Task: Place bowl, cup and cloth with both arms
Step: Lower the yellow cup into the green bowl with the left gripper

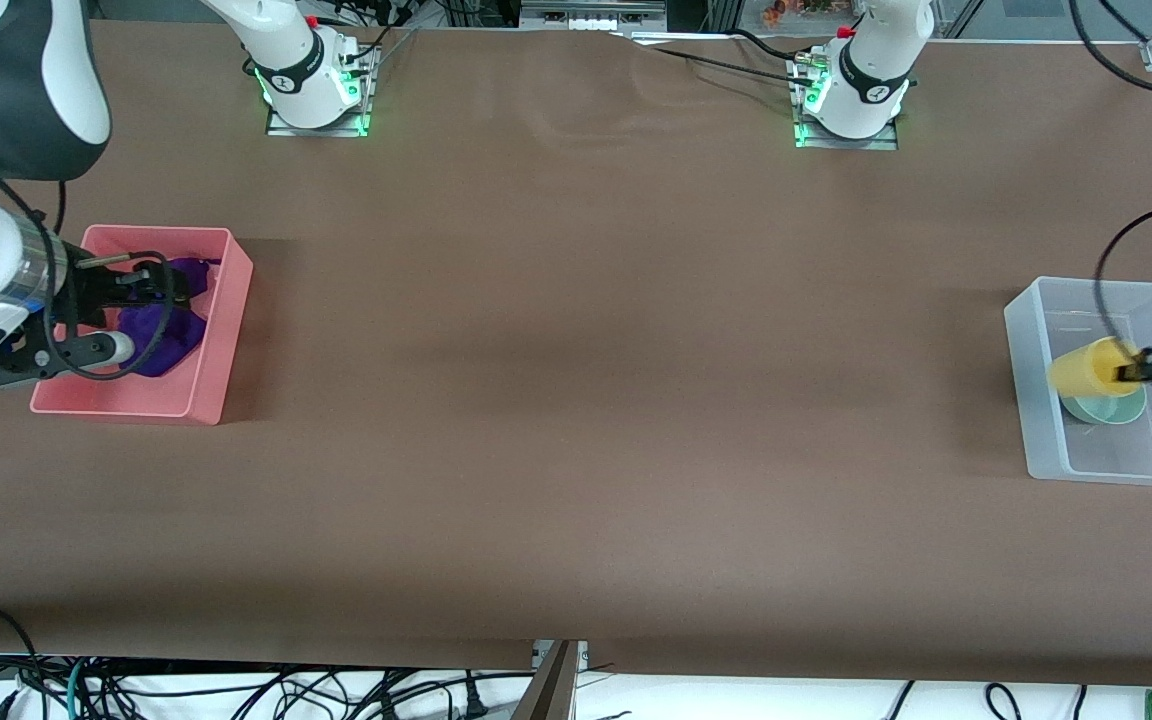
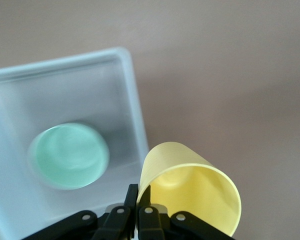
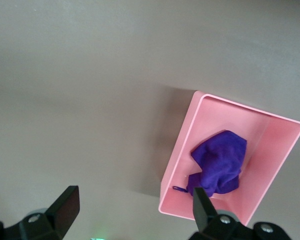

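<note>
While the cup (image 1: pixel 1094 369) hangs tipped on its side, rim pinched in the left gripper (image 2: pixel 138 207) fingers, the bowl (image 2: pixel 69 155) sits below in the clear bin (image 1: pixel 1036 330). Cloth (image 3: pixel 219 163) lies crumpled in the pink bin (image 3: pixel 182 145), under the right gripper (image 3: pixel 132 210), fingers spread wide.

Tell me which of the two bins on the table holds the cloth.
The pink plastic bin at the right arm's end holds the crumpled purple cloth; the translucent white bin holds the mint-green bowl instead.
</note>
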Motion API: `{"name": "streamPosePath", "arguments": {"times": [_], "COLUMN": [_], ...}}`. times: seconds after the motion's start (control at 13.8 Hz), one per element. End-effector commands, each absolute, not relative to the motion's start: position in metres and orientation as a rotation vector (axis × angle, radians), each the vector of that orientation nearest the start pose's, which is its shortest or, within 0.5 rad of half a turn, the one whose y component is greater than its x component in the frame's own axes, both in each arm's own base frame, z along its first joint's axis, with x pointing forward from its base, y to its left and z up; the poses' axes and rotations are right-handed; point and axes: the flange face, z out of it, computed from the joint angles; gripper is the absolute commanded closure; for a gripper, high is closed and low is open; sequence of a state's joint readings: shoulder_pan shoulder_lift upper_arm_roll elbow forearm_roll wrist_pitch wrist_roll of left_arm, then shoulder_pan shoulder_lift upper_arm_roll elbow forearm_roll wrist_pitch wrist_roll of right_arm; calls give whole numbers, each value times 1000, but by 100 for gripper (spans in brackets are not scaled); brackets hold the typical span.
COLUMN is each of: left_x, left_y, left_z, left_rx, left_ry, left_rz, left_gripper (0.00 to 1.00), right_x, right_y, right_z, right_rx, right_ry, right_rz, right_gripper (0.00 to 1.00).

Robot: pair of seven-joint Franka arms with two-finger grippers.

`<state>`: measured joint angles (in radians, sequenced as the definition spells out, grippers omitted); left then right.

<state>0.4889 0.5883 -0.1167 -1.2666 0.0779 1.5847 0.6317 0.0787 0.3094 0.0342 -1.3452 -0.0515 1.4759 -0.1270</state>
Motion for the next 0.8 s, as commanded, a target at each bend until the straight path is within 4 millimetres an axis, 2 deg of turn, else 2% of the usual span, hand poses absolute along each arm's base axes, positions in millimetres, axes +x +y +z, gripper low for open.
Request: {"name": "streamPosePath", "arguments": {"times": [0.0, 0.07, 0.15, 0.29, 0.36, 0.44, 0.51, 0.58, 0.65, 0.73], "left_x": [609, 613, 609, 600, 591, 588, 586, 586, 589, 591], "left_y": [341, 351, 357, 370, 383, 384, 388, 387, 382, 378], "left_z": [389, 380, 357, 323, 313, 296, 289, 288, 287, 288], "left_rx": [-3163, -3132, -3142, -3160, -3172, -3184, -3185, -3182, -3173, -3171], "left_ry": [588, 607, 599, 578, 567, 565, 555, 565, 599, 623], "left_rz": [370, 307, 306, 324, 317, 327, 308, 313, 318, 321], "left_gripper": [100, 100, 100, 100, 100, 100, 100, 88, 1, 0], "right_x": [622, 620, 618, 611, 611, 608, 604, 601, 599, 598], "right_y": [50, 46, 42, 20, 6, 3, -1, -7, -9, -11], "right_z": [572, 579, 584, 598, 595, 591, 589, 589, 588, 588], "right_rx": [-3157, -3166, -3167, -3165, -3169, -3167, -3171, -3176, -3169, -3161], "right_ry": [-307, -305, -309, -244, -213, -213, -212, -204, -237, -274], "right_rz": [200, 167, 162, 129, 142, 174, 209, 228, 251, 266], "right_gripper": [0, 0, 0, 0, 0, 0, 0, 0, 0, 0]}}
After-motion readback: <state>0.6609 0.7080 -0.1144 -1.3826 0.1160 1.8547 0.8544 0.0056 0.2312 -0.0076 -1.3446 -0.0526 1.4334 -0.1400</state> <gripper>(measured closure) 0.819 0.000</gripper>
